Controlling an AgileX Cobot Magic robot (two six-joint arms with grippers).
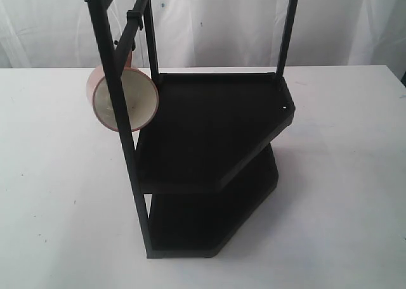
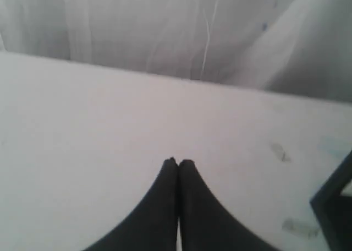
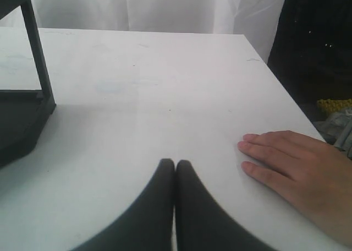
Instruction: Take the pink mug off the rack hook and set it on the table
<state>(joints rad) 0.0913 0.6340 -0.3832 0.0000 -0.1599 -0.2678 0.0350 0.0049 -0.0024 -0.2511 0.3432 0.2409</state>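
Note:
The pink mug point(image 1: 124, 97) hangs on the rack hook point(image 1: 136, 19) at the upper left of the tall black rack point(image 1: 216, 137), its cream inside facing the exterior camera. A front post of the rack crosses in front of the mug. Neither gripper shows in the exterior view. In the left wrist view my left gripper point(image 2: 177, 163) is shut and holds nothing, over bare white table point(image 2: 99, 130). My right gripper point(image 3: 175, 163) is also shut and holds nothing above the table point(image 3: 154, 97).
A person's hand point(image 3: 297, 174) lies flat on the table close beside my right gripper. The rack's base and a post point(image 3: 25, 97) stand at one side of the right wrist view; a rack corner point(image 2: 335, 198) shows in the left wrist view. White curtain point(image 1: 63, 23) behind.

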